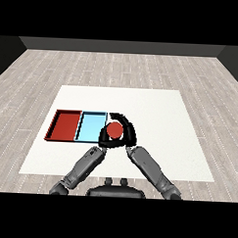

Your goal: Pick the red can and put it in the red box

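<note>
In the head view, the red can (114,130) stands just right of the light blue tray (91,126), near that tray's right wall, with only its round top and a little of its side showing. The right hand (128,132) curls round it from the right and far side, black fingers arching over its upper edge, so the can is in its hold. The left hand (105,137) sits close against the can's left side; whether its fingers are curled or straight cannot be told, because it merges with the other hand.

The can looks like a small rigid cylinder with a smooth, plain red skin. I judge it light and stiff, unlikely to deform, though its smooth wall may slide in the fingers. The best hold is round the middle of its side, thumb opposite fingers, keeping it upright.

The red tray (65,125) lies left of the blue one, touching it; both are shallow, flat-bottomed rectangles with thin dark rims. The white table (155,117) is matte and plain, set on a grey plank floor (201,75).
</note>
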